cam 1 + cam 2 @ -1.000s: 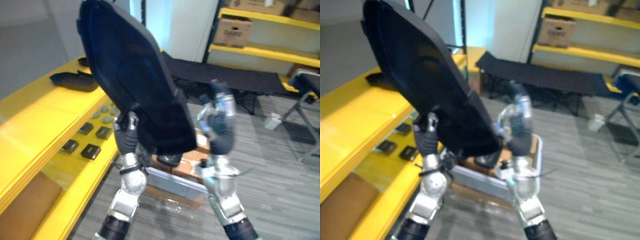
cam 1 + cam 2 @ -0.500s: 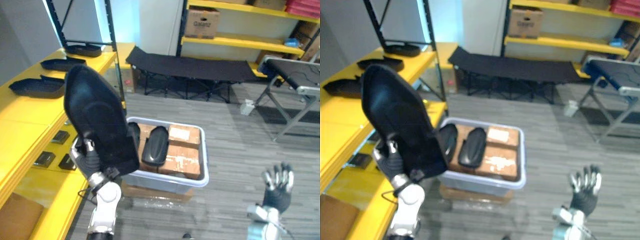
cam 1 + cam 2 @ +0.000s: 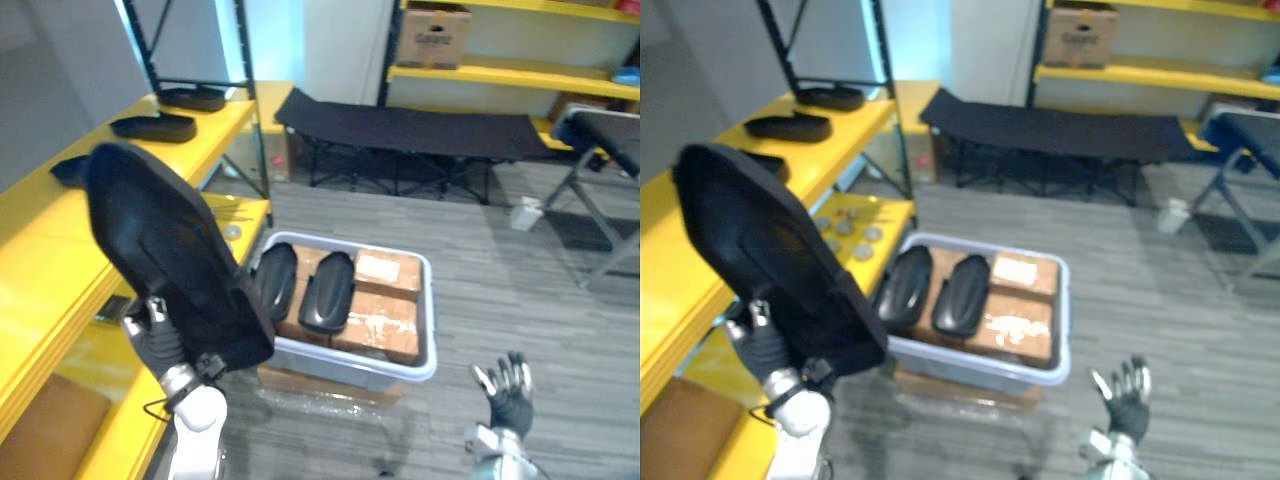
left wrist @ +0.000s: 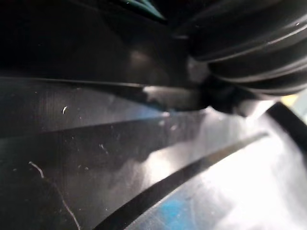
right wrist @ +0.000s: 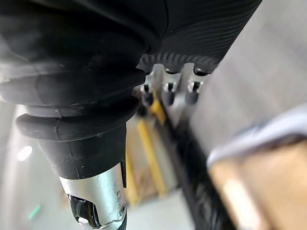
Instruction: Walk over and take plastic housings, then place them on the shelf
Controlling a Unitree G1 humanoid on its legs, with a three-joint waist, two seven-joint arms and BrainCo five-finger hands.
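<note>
Plastic housing (image 3: pixel 165 255), long axis slanting upper-left, clasped low by left hand (image 3: pixel 158 342) beside yellow shelf (image 3: pixel 40 225) at frame left; right hand (image 3: pixel 508 385) splayed, empty, lower right.

Two housings (image 3: pixel 328 290) in bin (image 3: pixel 350 370), shelf (image 3: pixel 40 240) left of bin

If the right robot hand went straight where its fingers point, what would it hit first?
Probably nothing near: the right robot hand points over floor, beside the grey bin; depth unclear.
</note>
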